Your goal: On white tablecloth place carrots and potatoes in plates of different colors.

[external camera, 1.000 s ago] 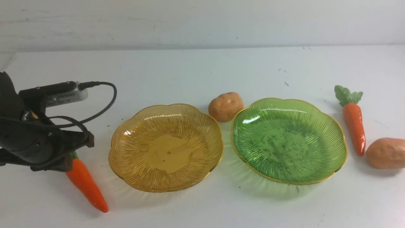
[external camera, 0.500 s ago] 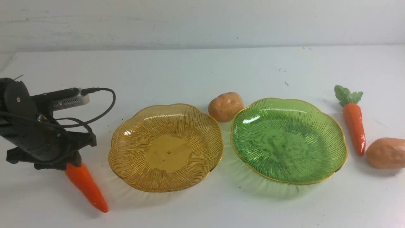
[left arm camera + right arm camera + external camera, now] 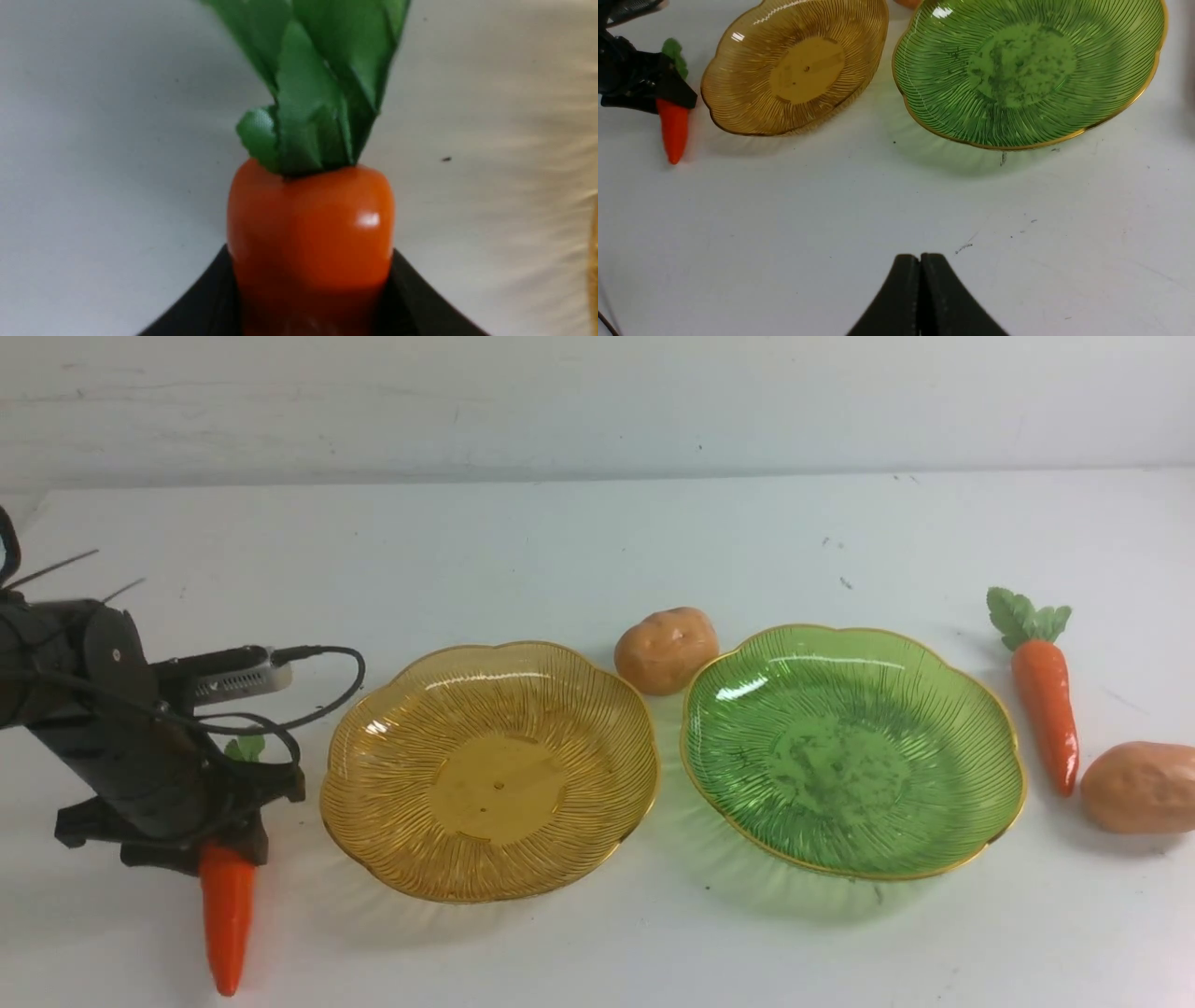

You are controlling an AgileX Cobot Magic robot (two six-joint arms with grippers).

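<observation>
A glossy orange toy carrot with a green leafy top (image 3: 227,919) was clamped in the left arm's black tool (image 3: 229,847), whose two fingers pressed on either side of its thick upper end, just below the leaves. Its tapered tip pointed toward the near edge, low over the white-clothed worktop (image 3: 560,551); whether the tip touched the cloth could not be told. Just to the right of this carrot stood a translucent amber-yellow ribbed plate with a scalloped gold rim (image 3: 373,709). Close beside that, with only a narrow gap between the rims, stood a matching green ribbed plate (image 3: 971,709). A lumpy tan-brown toy potato (image 3: 666,650) lay on the cloth behind that gap, right against the green rim. To the right of the green plate a second orange carrot (image 3: 1044,705) lay on the cloth, leaves toward the far side and tip toward the near side. Just beside its tip a second tan-brown potato (image 3: 1139,787) was partly cut off by the edge of the front view. The right arm's black tool (image 3: 920,280), seen only from its own wrist, had its fingers pressed together with nothing between them, on the near side of the plates.
</observation>
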